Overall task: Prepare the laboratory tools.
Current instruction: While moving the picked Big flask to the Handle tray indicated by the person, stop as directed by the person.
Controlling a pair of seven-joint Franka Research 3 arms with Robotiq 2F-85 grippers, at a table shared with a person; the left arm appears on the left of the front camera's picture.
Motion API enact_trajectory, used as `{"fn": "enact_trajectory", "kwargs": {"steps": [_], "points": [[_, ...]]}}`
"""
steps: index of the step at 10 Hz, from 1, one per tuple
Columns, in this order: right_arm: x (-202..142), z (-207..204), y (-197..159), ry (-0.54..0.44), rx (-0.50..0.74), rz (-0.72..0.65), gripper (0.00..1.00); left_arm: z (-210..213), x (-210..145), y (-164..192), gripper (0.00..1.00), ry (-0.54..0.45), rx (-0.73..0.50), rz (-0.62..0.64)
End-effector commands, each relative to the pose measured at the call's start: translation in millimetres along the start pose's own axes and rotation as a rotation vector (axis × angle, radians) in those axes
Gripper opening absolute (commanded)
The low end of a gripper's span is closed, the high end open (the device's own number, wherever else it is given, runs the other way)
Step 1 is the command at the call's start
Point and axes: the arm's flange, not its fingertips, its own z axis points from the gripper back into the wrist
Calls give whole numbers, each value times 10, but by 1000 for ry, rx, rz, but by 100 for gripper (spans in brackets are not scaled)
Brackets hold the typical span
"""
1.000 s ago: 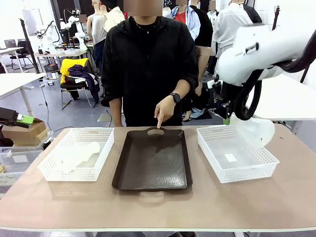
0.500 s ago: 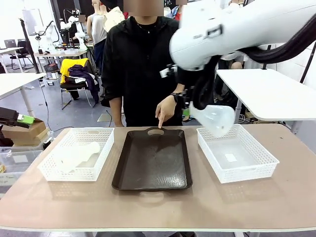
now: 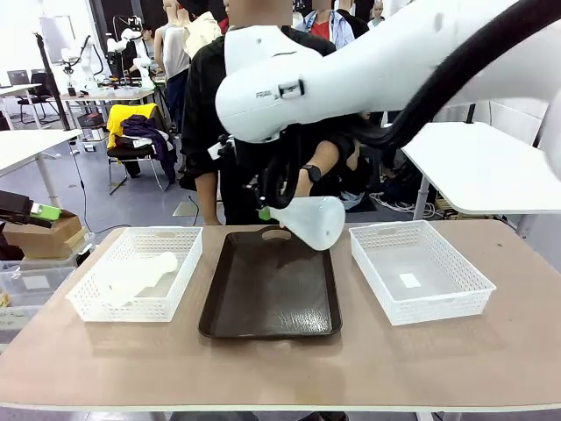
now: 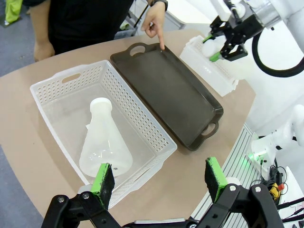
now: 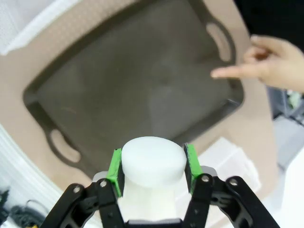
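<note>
At nine o'clock on the table, a white basket [image 3: 114, 309] holds one flask [image 3: 138, 276] lying on its side. The left gripper [image 4: 159, 176] hangs to the left of it, jaws spread wide and empty. A person's hand [image 4: 153, 21] points at the twelve o'clock end of the central brown tray [image 3: 267, 298]. Over that end, the right gripper [image 3: 265, 212] clamps the neck of the second flask [image 3: 311, 221], its base tilted toward the three o'clock basket [image 3: 438, 307].

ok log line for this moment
right tool shut on flask over tray | left tool open | second flask in left basket
</note>
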Motion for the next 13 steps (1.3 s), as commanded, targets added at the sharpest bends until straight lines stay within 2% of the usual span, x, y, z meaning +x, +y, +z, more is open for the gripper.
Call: {"fn": "enact_trajectory", "kwargs": {"steps": [1, 6, 9, 13], "points": [[279, -95, -105, 1, 71, 32, 0, 18, -5, 6, 100, -8, -9, -1], [557, -731, -157, 30, 137, 28, 0, 18, -5, 6, 100, -8, -9, -1], [659, -1151, -150, 10, 198, 48, 0, 18, -5, 6, 100, -8, -9, -1], [625, -1211, -167, 27, 197, 31, 0, 18, -5, 6, 100, -8, -9, -1]]}}
